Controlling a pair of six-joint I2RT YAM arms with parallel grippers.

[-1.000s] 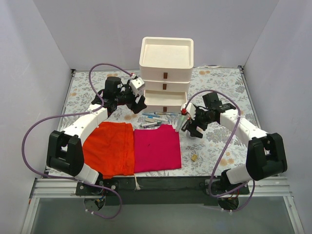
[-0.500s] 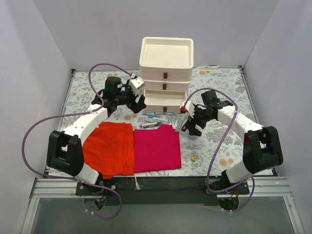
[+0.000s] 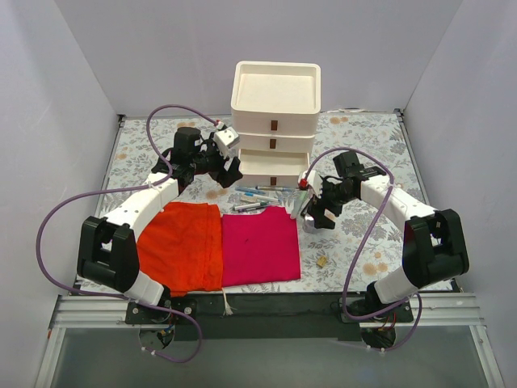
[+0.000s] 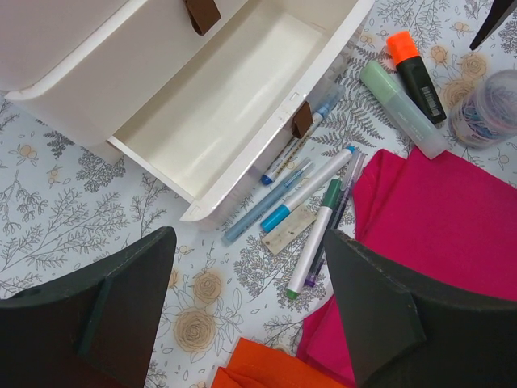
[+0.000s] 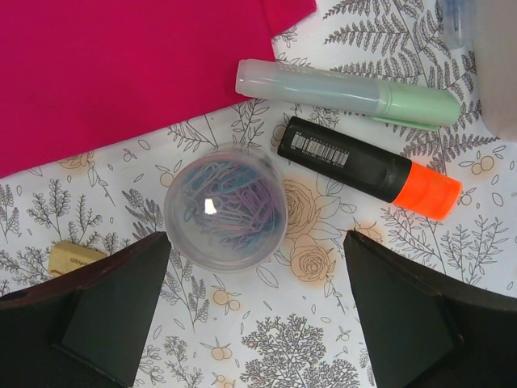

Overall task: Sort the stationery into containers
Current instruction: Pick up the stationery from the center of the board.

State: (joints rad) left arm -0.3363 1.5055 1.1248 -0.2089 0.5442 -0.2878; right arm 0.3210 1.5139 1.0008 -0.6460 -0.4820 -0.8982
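As we hover over the counter (image 4: 65,210), left tool (image 4: 249,238): spread, empty, left of the open drawer (image 4: 218,105).
Right tool (image 5: 257,238): spread, empty, over the clip tub (image 5: 226,208) beside the highlighter (image 5: 363,166).
Pens (image 4: 317,184): loose before the drawer.

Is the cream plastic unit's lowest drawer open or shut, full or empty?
Open and empty: the cream-white plastic drawer is pulled out, its floor bare.

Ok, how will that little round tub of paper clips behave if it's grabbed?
The tub looks like smooth clear plastic, so it may slip in a pinch. Standing on its flat end, it should slide rather than roll if nudged. The loose clips inside probably shift.
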